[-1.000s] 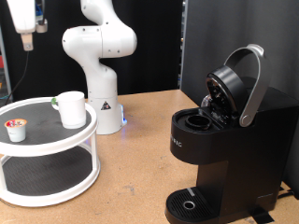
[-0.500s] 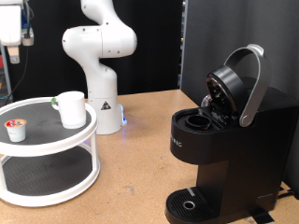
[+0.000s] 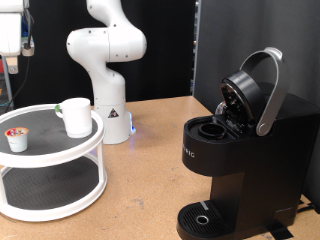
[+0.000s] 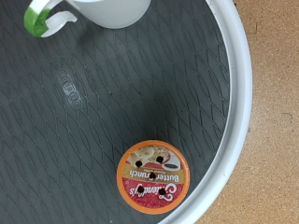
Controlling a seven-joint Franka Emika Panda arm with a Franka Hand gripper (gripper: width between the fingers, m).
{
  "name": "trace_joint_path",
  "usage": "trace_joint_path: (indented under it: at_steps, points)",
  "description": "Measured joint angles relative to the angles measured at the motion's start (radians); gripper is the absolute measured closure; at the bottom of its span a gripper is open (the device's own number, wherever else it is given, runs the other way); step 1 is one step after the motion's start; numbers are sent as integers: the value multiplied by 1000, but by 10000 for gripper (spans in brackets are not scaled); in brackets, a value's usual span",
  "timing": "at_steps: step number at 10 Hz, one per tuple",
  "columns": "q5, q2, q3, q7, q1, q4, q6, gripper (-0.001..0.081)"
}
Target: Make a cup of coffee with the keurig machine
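The cup [image 3: 75,117], a small white mug, stands on the top tier of a round white stand [image 3: 60,153]. A small white pod [image 3: 16,138] with an orange patterned top sits to its left on the same tier. The keurig machine [image 3: 245,150] stands at the exterior view's right with its lid raised and the pod chamber [image 3: 212,128] open. My gripper [image 3: 9,62] hangs high at the left edge, above the pod. The wrist view looks down on the pod [image 4: 152,175] and the cup [image 4: 112,9] with its green bit [image 4: 37,19]; no fingers show there.
The white robot base [image 3: 108,80] stands behind the stand on the wooden table [image 3: 150,170]. The stand has a lower tier with a grey mat [image 3: 50,185]. The machine's drip tray [image 3: 203,218] is at the bottom. The stand's white rim [image 4: 234,93] shows in the wrist view.
My gripper has moved towards the exterior view's left and a little lower. Nothing else has moved.
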Motion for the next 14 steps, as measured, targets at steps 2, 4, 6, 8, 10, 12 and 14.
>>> trace_joint_path:
  at_steps: [2,4,6,8,10,12,14]
  points:
    - [24,0,-12,-19,1,-3,6,0]
    - [22,0,-34,-27,1,-39,63,0]
    - [11,6,-58,-25,0,-94,152,0]
    - [3,40,-74,-21,0,-135,232,0]
    - [1,82,-86,-21,0,-158,292,0]
    - [-4,122,-97,-22,0,-175,354,0]
    - [-12,161,-110,-22,-1,-189,418,0]
